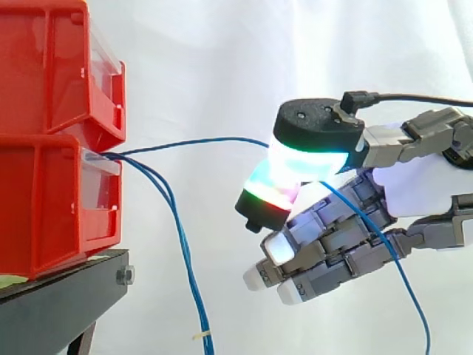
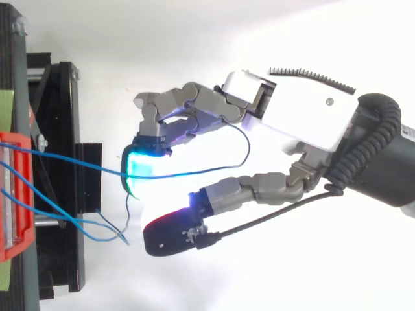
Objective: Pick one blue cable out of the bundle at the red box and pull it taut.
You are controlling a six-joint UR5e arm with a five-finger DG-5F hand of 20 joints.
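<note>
- I am seeing a white curtain (image 1: 244,59) hanging in soft folds behind the hand, making the whole backdrop around it.
- Two red bins (image 1: 44,185) are sitting stacked one on the other beyond the fingertips. They are hard, glossy plastic, boxy with slanted fronts, and each is carrying a clear plastic lip along its front edge.
- A black stand (image 1: 63,292) is bearing the bins. It is flat and matt with a bolt at its edge, and it is lying lower than the hand.
- The hand (image 1: 414,188) is pointing its fingertips at the bins. A smooth white shell is covering the palm, and the fingers are grey and jointed.
- The hand is open beside one cable: two thick pads (image 1: 299,159), glowing cyan, green and red, are standing apart. The other fingers are curling under the palm with nothing in them.
- The blue cable (image 1: 207,140) is thin, round and smooth. It is leaving the front of the lower bin and running to the pads in a shallow bow, then trailing out behind them and dropping below the palm. The pads are hiding the stretch between them.
- The rest of the bundle (image 1: 181,244) is hanging from the same bin front, below and ahead of the fingertips, apart from the hand.
- A small pale tie (image 1: 201,336) is wrapping those hanging strands low down.
</note>
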